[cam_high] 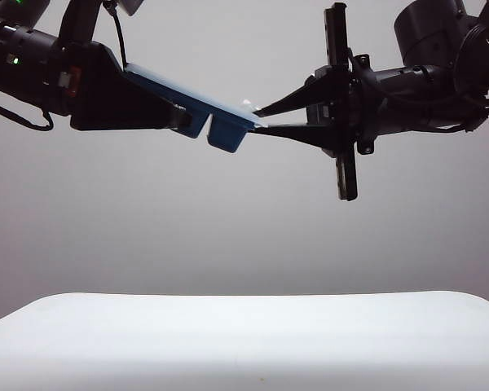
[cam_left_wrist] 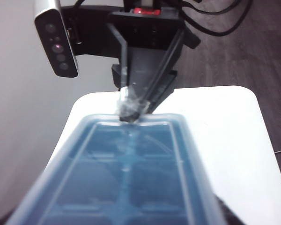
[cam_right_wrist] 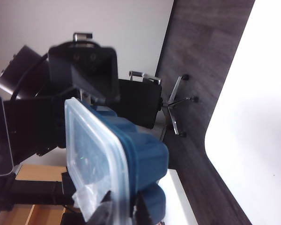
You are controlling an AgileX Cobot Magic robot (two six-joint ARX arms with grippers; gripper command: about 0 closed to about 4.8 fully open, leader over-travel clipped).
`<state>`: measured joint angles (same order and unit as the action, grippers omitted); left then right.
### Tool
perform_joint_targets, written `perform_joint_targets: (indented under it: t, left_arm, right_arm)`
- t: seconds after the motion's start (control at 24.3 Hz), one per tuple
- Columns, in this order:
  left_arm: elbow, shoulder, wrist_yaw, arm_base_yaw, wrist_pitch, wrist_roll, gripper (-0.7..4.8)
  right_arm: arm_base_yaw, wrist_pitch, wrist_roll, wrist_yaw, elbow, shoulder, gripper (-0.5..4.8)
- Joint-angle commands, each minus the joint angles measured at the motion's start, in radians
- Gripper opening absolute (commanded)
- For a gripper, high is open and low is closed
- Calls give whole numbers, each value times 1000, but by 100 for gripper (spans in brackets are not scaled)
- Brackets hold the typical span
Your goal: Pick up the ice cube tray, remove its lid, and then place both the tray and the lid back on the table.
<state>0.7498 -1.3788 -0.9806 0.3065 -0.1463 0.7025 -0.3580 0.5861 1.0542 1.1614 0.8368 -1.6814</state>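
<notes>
Blue ice cube tray [cam_high: 197, 112] midair: left end effector [cam_high: 173, 116] wide around it, right end effector [cam_high: 259, 119] pinching lid [cam_high: 246, 117] edge.

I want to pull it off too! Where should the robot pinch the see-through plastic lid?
Probably at the frosted clear plastic lid's tab, at the middle of the free end opposite the left gripper holding the dark blue six-pocket ice cube tray. That edge overhangs the tray, and the right gripper is shut on it there.

Three cameras, one shared catch in mid-air.
Exterior view low and level, side-on, well back above the table [cam_high: 244, 334]. Left wrist view close, looking along the ice cube tray [cam_left_wrist: 126, 178] toward the right gripper [cam_left_wrist: 131, 111]. Right wrist view looking back, equally close. Tray common to all.
</notes>
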Motion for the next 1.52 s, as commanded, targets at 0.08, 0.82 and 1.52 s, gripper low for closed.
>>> perform_joint_targets:
  t: [0.08, 0.82, 1.52]
  left_arm:
    - [3, 2, -5, 2, -13, -3, 232]
    - [3, 2, 109, 20, -21, -3, 210]
    - [3, 2, 140, 21, -35, -4, 210]
  right_arm:
    - [0, 17, 2, 1, 3, 8, -9]
    - [73, -145, -168, 79, -1, 16, 153]
    - [33, -170, -176, 45, -1, 34, 152]
